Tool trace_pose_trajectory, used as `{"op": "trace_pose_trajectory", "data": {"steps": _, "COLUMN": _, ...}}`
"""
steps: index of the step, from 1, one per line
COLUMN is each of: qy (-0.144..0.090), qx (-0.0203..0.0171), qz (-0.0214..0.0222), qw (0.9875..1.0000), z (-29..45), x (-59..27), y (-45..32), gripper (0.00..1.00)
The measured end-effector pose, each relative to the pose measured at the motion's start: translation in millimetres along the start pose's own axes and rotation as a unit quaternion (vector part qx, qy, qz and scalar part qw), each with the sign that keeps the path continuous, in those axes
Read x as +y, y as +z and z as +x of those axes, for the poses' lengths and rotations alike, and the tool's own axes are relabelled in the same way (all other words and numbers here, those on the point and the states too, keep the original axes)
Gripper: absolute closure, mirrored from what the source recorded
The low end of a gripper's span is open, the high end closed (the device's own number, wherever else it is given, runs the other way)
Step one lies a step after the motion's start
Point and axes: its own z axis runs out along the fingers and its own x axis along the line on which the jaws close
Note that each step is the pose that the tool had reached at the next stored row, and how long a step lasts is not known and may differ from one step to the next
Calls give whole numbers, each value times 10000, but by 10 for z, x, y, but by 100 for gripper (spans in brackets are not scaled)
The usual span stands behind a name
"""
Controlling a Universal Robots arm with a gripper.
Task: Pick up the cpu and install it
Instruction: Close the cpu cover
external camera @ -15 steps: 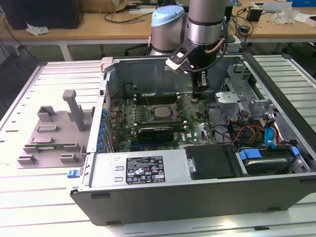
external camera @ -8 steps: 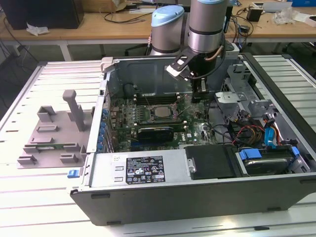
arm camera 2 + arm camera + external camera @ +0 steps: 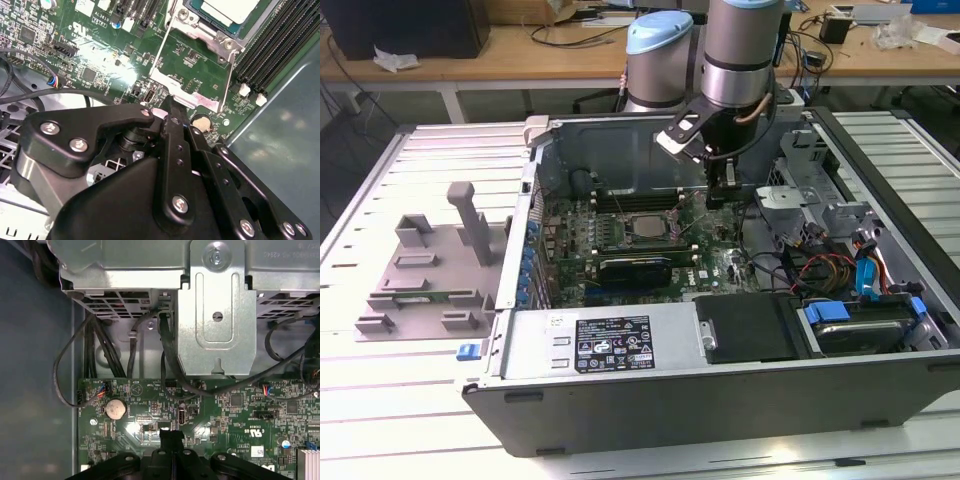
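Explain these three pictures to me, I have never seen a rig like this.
The exterior view shows a robot arm reaching into an open computer case that lies on a slatted table. A grey tray sits at the exterior view's left. Both wrist views come from cameras riding on the arm, looking past its black claw at the green circuit board. The claw is shut, with nothing seen in it, close to the board. The cpu, silvery on top, sits in its socket nearby.

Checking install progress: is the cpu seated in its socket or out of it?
In: in the second wrist view the cpu lies flat inside the metal socket frame on the motherboard, silvery top up.
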Motion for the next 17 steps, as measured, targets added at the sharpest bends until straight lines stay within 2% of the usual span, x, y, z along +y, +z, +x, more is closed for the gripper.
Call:
{"op": "trace_pose_trajectory", "data": {"steps": 4, "qy": -1, "qx": 11, "qz": -5, "qw": 10000, "z": 0, "x": -50, "y": -1, "gripper": 89}}
{"op": "trace_pose_trajectory", "data": {"steps": 8, "qy": 2, "qx": 62, "qz": -35, "qw": 10000, "z": 1, "x": -135, "y": -4, "gripper": 89}}
{"op": "trace_pose_trajectory", "data": {"steps": 10, "qy": 7, "qx": 107, "qz": -57, "qw": 9999, "z": 1, "x": -201, "y": -8, "gripper": 89}}
{"op": "trace_pose_trajectory", "data": {"steps": 15, "qy": 13, "qx": 167, "qz": -86, "qw": 9998, "z": 4, "x": -289, "y": -11, "gripper": 89}}
{"op": "trace_pose_trajectory", "data": {"steps": 17, "qy": 16, "qx": 202, "qz": -104, "qw": 9997, "z": 6, "x": -348, "y": -12, "gripper": 89}}
